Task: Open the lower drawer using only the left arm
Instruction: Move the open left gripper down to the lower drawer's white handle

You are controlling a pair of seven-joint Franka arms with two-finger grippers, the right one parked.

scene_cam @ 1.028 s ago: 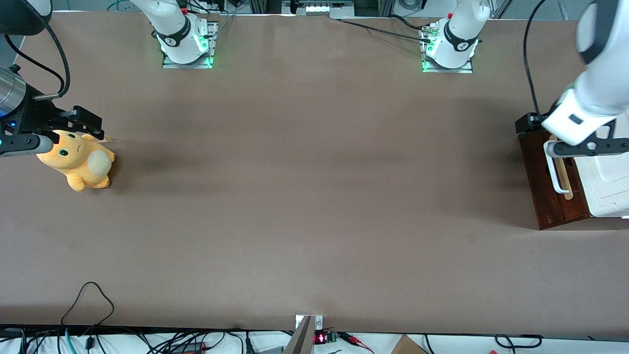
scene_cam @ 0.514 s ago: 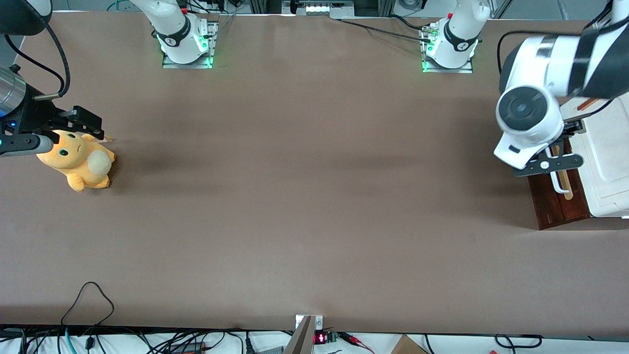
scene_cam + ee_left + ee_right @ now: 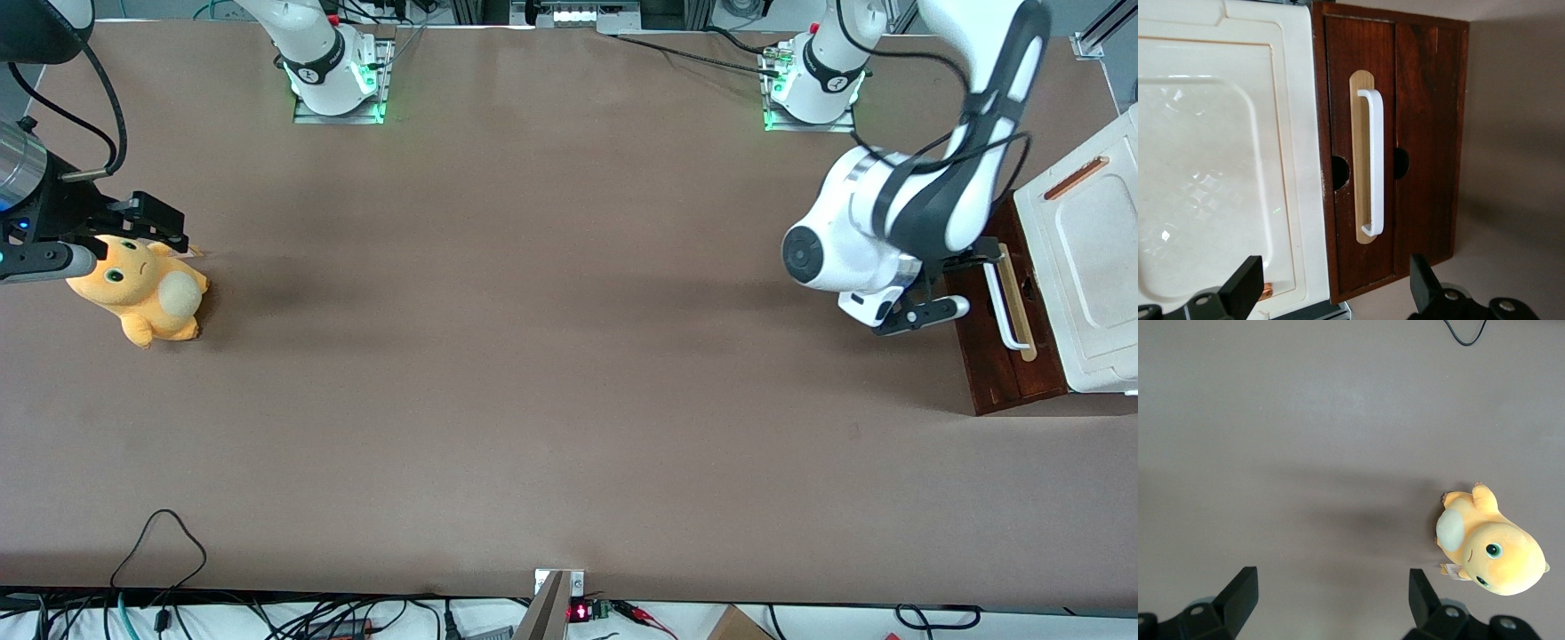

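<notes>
Lower drawer, dark wood, notch, no handle; shut under white cabinet top. Gripper of left arm: fingers apart, empty, just in front of drawer. Plush toy toward parked arm's end.

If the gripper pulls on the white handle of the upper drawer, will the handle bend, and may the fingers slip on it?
The white handle looks like a rigid bar on the upper drawer, so it probably will not bend. Its surface seems smooth, so the open gripper, now in front of it, could slip unless it closes around the bar.
</notes>
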